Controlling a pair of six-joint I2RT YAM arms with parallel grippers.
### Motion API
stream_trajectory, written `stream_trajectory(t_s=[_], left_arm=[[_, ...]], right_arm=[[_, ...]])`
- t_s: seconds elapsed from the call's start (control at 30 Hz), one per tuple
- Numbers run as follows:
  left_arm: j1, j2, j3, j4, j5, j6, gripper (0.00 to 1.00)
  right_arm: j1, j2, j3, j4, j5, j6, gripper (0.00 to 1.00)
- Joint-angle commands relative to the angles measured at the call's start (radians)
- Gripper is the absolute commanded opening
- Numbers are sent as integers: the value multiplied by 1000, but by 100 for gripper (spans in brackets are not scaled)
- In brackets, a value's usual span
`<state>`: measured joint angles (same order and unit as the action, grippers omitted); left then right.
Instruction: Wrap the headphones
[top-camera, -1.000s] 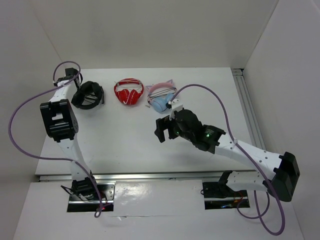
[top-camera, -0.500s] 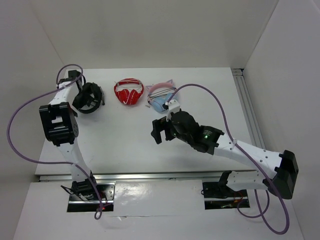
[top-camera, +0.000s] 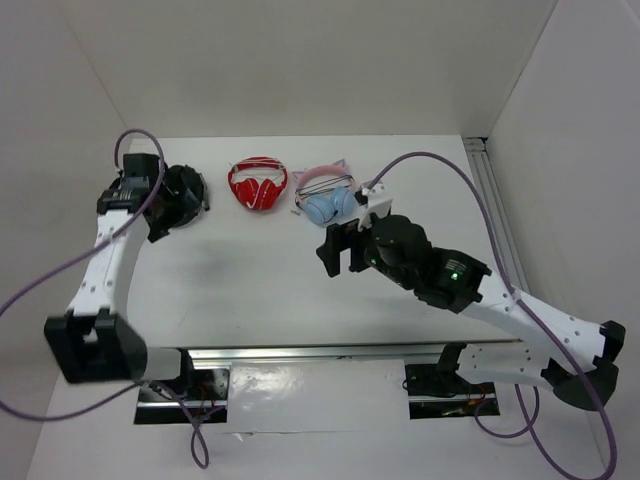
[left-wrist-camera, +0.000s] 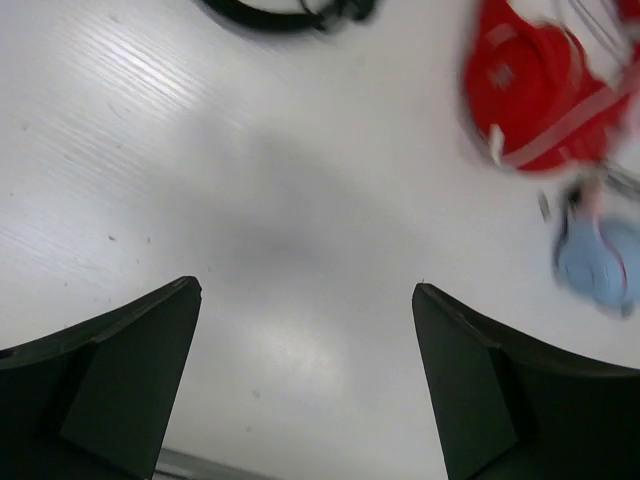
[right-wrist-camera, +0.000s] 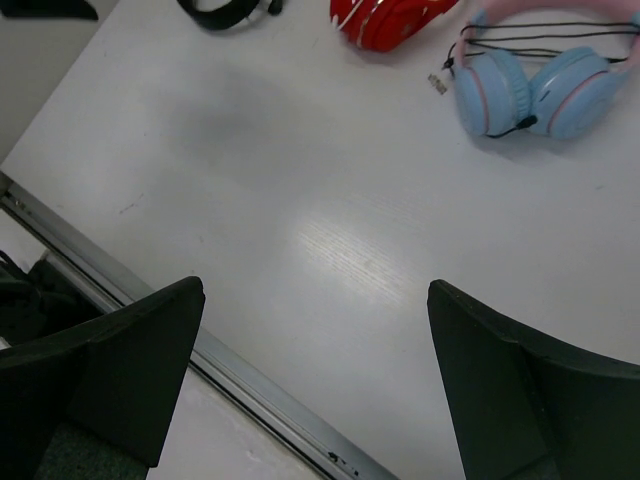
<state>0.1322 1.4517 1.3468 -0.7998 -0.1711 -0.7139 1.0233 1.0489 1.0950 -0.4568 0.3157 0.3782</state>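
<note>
The black headphones (top-camera: 188, 192) lie at the far left of the table, partly hidden under my left arm. Only their edge (left-wrist-camera: 285, 10) shows at the top of the left wrist view, and they sit small at the top (right-wrist-camera: 225, 10) of the right wrist view. My left gripper (top-camera: 152, 212) (left-wrist-camera: 305, 290) hovers just beside and short of them, open, with only bare table between its fingers. My right gripper (top-camera: 336, 250) (right-wrist-camera: 315, 285) hangs open over the middle of the table, holding nothing.
Red-and-white headphones (top-camera: 258, 185) (left-wrist-camera: 540, 90) (right-wrist-camera: 390, 20) and light-blue ones with pink ears (top-camera: 325, 195) (right-wrist-camera: 540, 90) lie in a row to the right of the black pair. A metal rail (right-wrist-camera: 250, 385) runs along the table's near edge.
The left gripper opened and came away from the black headphones while its arm swung up and outward. The right arm shifted a little to the right and further back.
</note>
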Motion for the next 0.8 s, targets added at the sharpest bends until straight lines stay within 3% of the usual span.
stream_trajectory(t_s=[0.0,0.03,0.17,0.3,0.47,0.77], left_arm=[[-29,-276,-125,39,217,129,100],[-39,-432,-199,39,257,140,100],[-39,-795,-287,-4,304,160,100],[-39,-1025,-296,-116,294,178,100],[-39,-1129,-308,-173,272,211,100],[-91,-1079,-258,-211,196,220,100]], right_arm=[[8,-67,126,-159,130,7,100],[8,-79,166,-195,149,7,100],[8,-125,210,-335,213,27,100],[8,-268,157,-382,273,27,100],[8,-378,144,-442,284,67,100],[8,-475,144,-533,293,111,100]])
